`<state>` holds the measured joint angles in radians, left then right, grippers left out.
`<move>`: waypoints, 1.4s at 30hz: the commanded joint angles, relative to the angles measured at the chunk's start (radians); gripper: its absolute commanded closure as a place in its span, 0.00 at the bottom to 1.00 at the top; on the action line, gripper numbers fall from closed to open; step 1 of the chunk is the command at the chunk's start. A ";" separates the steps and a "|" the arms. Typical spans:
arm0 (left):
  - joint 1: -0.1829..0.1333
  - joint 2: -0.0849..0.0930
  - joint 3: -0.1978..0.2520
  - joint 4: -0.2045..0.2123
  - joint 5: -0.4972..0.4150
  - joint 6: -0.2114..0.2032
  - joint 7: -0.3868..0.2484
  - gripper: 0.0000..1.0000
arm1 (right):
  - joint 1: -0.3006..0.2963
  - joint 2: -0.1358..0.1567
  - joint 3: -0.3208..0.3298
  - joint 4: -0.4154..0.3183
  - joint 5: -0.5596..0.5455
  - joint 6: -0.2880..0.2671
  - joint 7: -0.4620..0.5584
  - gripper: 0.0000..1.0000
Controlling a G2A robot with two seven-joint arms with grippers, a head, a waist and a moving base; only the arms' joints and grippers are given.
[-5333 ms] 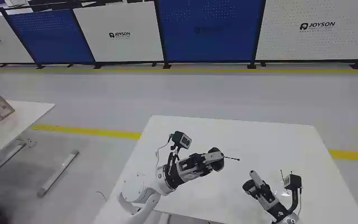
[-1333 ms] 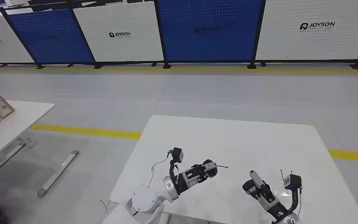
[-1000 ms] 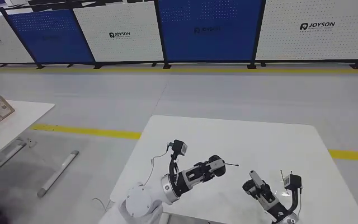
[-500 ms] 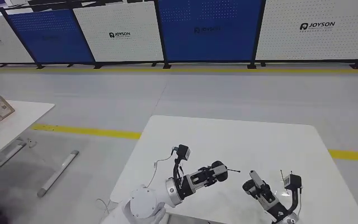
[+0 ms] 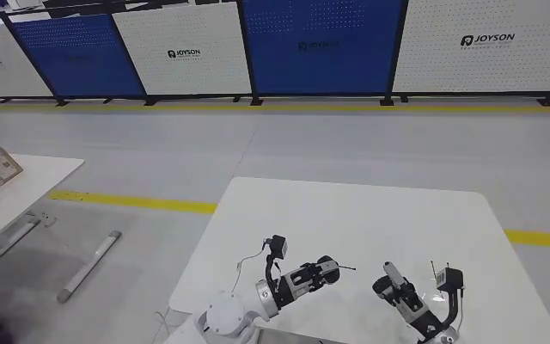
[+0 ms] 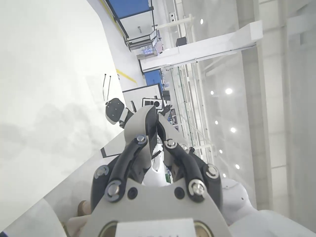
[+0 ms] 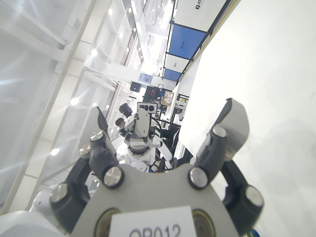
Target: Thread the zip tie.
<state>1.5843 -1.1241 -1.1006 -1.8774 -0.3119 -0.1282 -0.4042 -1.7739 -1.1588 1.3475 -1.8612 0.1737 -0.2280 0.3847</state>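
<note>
Close to the worktop's (image 5: pixel 361 206) near edge, a thin black zip tie (image 5: pixel 347 267) is pinched in the left hand (image 5: pixel 329 269), which is pressed together on it. The tie's free end sticks out level toward the right hand (image 7: pixel 164 106). That hand sits apart from the tip, nearer the right edge, with its fingers spread. Two loose zip ties (image 6: pixel 104 87) lie side by side flat on the worktop near the right hand, toward the right edge. Wide white surface lies between both hands and the far edge.
</note>
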 commanded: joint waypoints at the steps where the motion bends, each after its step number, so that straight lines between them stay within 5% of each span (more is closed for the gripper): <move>1: 0.000 0.000 0.000 0.000 0.000 0.000 0.000 1.00 | 0.000 0.000 0.000 0.000 0.000 0.000 0.000 0.00; 6: 0.000 0.000 0.000 0.000 0.000 0.000 0.000 1.00 | 0.007 0.001 0.006 -0.004 -0.041 0.012 -0.013 0.00; 18: 0.000 0.000 0.000 0.000 0.000 0.000 0.000 1.00 | -0.003 0.040 0.207 -0.068 -0.191 0.138 0.186 0.00; 34: 0.000 0.000 0.000 0.000 0.000 0.000 0.000 1.00 | 0.012 0.038 0.211 -0.063 -0.148 0.151 0.168 0.00; 42: 0.000 0.000 0.000 0.000 0.000 0.000 0.000 1.00 | 0.080 0.064 0.282 -0.125 -0.306 0.253 0.365 0.00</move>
<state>1.5843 -1.1241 -1.1006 -1.8774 -0.3119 -0.1283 -0.4041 -1.7033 -1.0982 1.6198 -1.9698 -0.1044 0.0006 0.7267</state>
